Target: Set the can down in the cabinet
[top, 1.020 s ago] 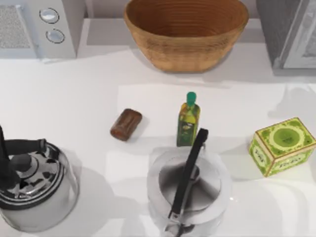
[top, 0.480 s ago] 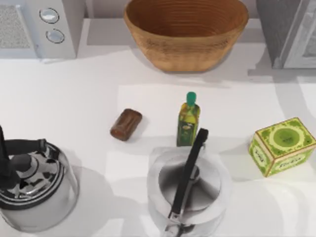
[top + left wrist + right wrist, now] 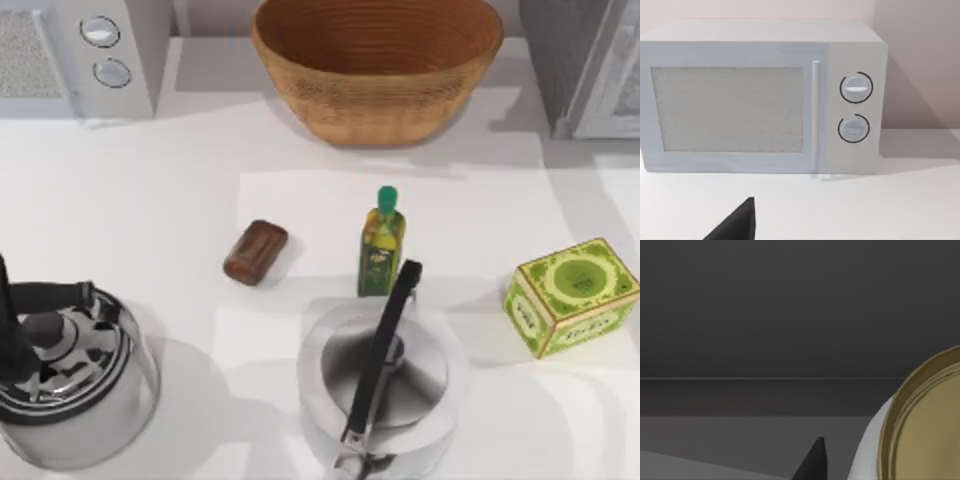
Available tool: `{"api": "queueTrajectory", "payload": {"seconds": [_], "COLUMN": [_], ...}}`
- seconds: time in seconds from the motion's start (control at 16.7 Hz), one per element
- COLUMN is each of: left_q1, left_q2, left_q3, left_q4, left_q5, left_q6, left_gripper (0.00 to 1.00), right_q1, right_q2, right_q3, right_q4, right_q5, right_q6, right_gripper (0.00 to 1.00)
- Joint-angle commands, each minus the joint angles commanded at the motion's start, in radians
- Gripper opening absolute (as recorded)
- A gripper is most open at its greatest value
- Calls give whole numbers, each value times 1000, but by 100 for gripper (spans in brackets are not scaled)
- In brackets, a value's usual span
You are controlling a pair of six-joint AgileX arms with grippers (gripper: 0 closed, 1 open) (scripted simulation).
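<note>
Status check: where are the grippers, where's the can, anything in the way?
Can picked up, at the right gripper. Left gripper faces the microwave; right gripper faces a dark surface. Green-capped bottle stands apart.

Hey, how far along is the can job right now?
The can is already picked up: it is at the right gripper, at the cabinet. Setting it in the cabinet at the back right remains.
</note>
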Motion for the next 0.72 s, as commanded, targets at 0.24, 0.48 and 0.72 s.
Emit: {"api": "queueTrajectory", "payload": {"seconds": [0.24, 0.48, 0.72], "left_q1": [0, 0, 0], "left_q2": [0, 0, 0], "left_q3": [0, 0, 0], "left_q4": [0, 0, 0], "left_q5": [0, 0, 0], "left_q6": [0, 0, 0], "left_gripper": [100, 100, 100], "right_q1": [-4, -7, -20], "right_q2": [-1, 101, 332], "right_q3": [-2, 105, 374], "right_q4": [0, -55, -132], "right_q5": [-1, -21, -42], "right_q6": [1, -6, -1], "right_gripper": [0, 0, 0]}}
